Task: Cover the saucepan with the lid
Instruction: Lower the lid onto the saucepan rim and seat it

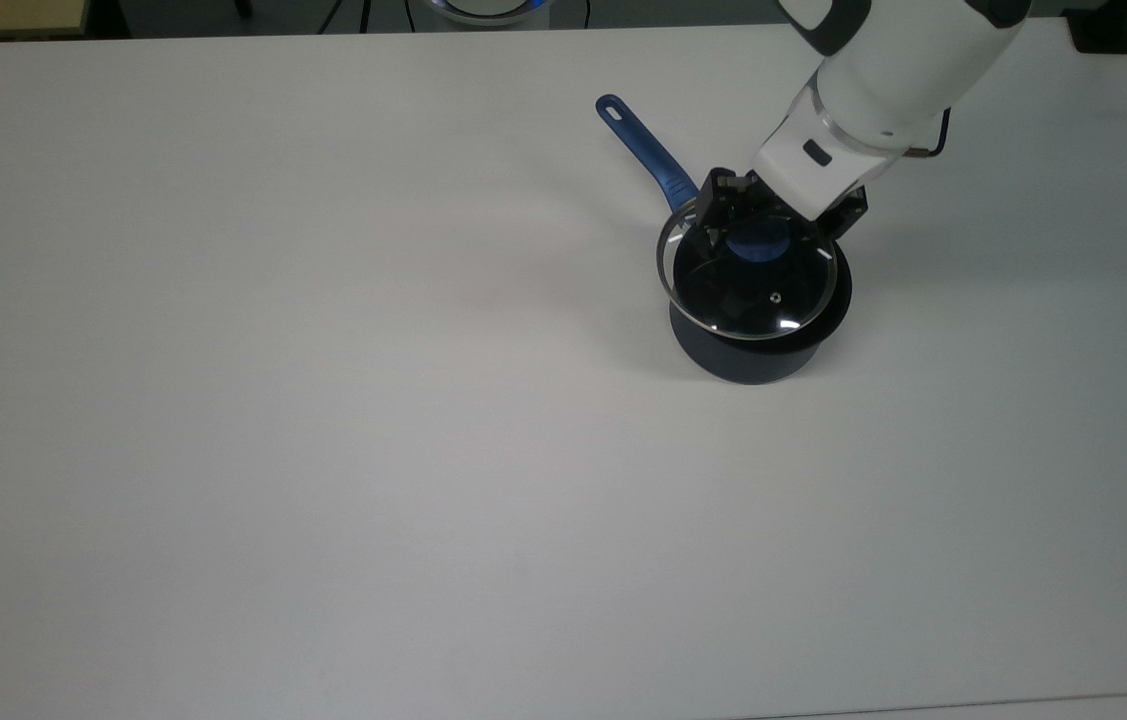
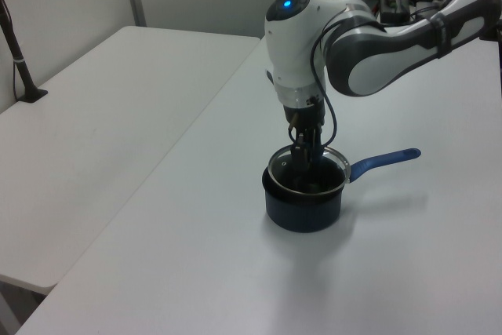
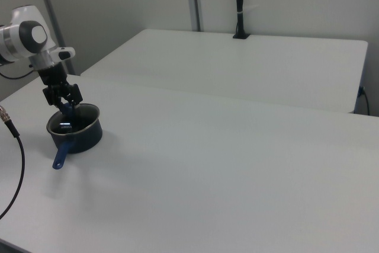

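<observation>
Lid (image 1: 749,280) over saucepan (image 1: 761,330) mouth on white table (image 1: 323,400), apparently just above rim, maybe touching. Gripper (image 1: 761,228) clenched on blue knob (image 1: 759,243). Saucepan handle (image 1: 645,145) toward top view's upper left.

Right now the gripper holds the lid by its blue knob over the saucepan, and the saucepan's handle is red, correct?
Not quite: the handle is blue, not red, as the top view shows. The rest stands: the gripper holds the lid by its blue knob over the saucepan.
</observation>
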